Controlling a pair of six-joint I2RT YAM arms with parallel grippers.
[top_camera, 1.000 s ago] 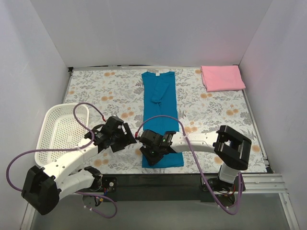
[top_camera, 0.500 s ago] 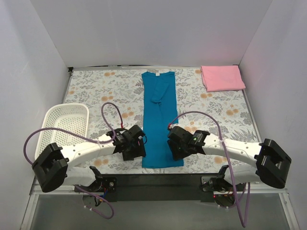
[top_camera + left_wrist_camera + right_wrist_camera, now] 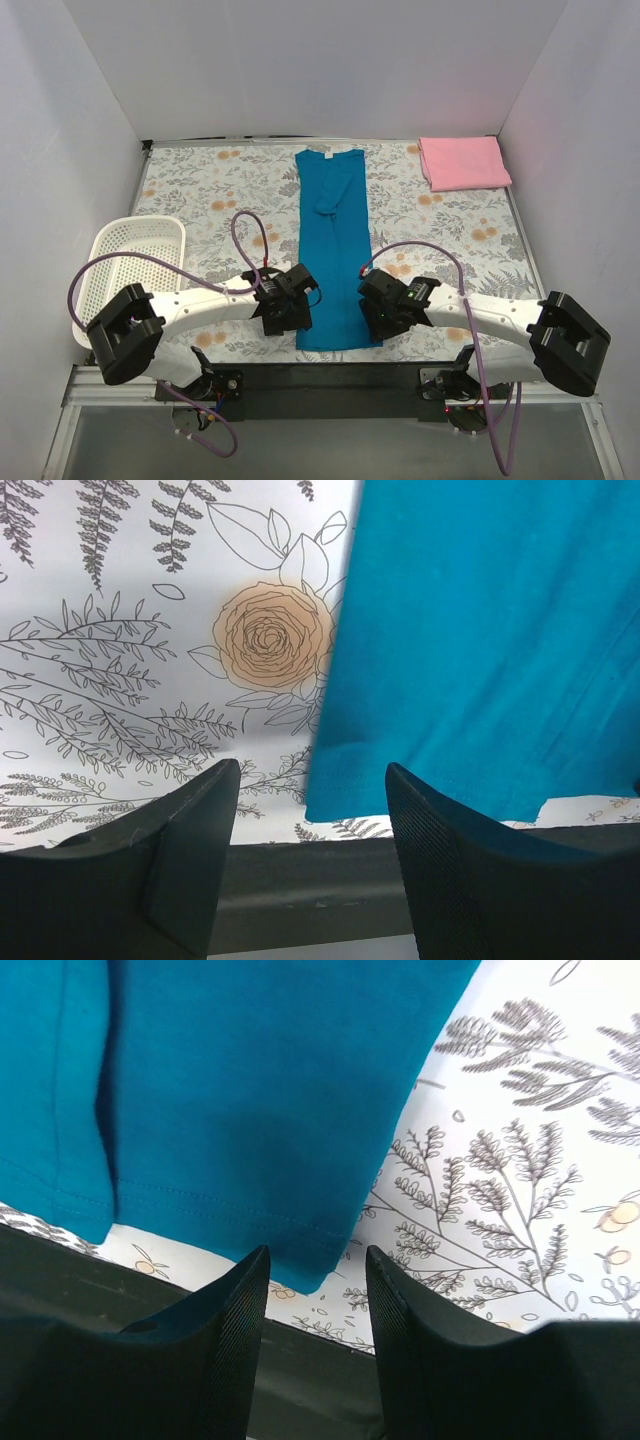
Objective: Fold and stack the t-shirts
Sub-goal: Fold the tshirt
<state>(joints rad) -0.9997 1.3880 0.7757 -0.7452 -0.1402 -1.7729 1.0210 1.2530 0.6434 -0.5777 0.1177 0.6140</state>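
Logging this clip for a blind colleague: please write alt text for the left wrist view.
The left gripper, its two black fingers apart, frames the near-left hem corner of the teal-blue t-shirt lying flat on a floral-print table cover. An orange rose print sits beside the shirt's left edge; a dark table edge runs below.

The top view looks steeply down from above and behind the arm bases (image 3: 205, 385), facing 12 o'clock across the whole surface (image 3: 200, 190). Both wrist views hover close over the teal-blue shirt (image 3: 335, 240), at its 7 and 5 o'clock corners; all three share that near hem.
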